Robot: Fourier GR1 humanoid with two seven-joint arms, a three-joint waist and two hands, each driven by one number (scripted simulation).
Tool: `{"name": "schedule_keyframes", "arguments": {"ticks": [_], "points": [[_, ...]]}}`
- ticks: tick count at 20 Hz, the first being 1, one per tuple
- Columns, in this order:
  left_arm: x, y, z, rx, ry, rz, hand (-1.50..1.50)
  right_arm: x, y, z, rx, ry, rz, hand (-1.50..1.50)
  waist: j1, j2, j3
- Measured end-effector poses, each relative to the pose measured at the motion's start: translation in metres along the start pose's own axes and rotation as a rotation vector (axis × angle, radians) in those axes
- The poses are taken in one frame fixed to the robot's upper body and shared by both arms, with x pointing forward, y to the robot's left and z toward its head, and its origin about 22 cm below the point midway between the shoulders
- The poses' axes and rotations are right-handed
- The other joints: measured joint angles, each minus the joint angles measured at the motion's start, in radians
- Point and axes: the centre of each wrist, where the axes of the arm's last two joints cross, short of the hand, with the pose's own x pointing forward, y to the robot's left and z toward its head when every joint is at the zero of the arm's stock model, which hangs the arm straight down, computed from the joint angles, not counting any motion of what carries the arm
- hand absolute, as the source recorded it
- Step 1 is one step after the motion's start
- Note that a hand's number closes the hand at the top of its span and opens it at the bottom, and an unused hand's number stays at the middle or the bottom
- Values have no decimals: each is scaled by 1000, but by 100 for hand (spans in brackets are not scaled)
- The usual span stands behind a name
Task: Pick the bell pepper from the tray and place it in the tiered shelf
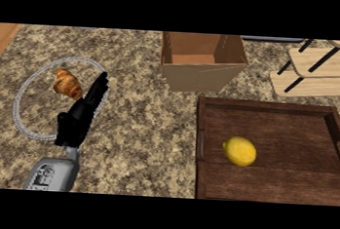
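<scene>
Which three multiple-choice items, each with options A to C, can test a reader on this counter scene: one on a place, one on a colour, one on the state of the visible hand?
1. Where does the yellow bell pepper lie?
A. in the cardboard box
B. in the wooden tray
C. on the plate

2. What colour is the tiered shelf?
A. light wood with black rods
B. blue
C. white

3. How is the left hand?
A. shut on the croissant
B. shut on the pepper
C. open, fingers straight

Key: 1 B, it sits on the tray floor; 2 A, pale boards show at upper right; 3 C, the straight fingers lie beside the croissant over the plate.
</scene>
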Motion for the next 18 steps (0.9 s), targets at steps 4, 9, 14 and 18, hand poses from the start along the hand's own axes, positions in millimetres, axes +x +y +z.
{"name": "schedule_keyframes", "arguments": {"ticks": [4, 9, 14, 18], "points": [[2, 3, -1, -4, 1, -5, 0, -2, 6, -16, -22, -30, 41, 150, 2, 1, 0], [1, -5, -2, -2, 2, -5, 0, -10, 16, -37, -54, -58, 85, 150, 2, 1, 0], [1, 2, -2, -7, 3, -3, 0, -26, 38, -55, -80, -94, 148, 150, 5, 2, 0], [4, -1, -2, -10, 6, 1, 0, -41, 61, -66, -101, -149, 162, 150, 8, 3, 0]]}}
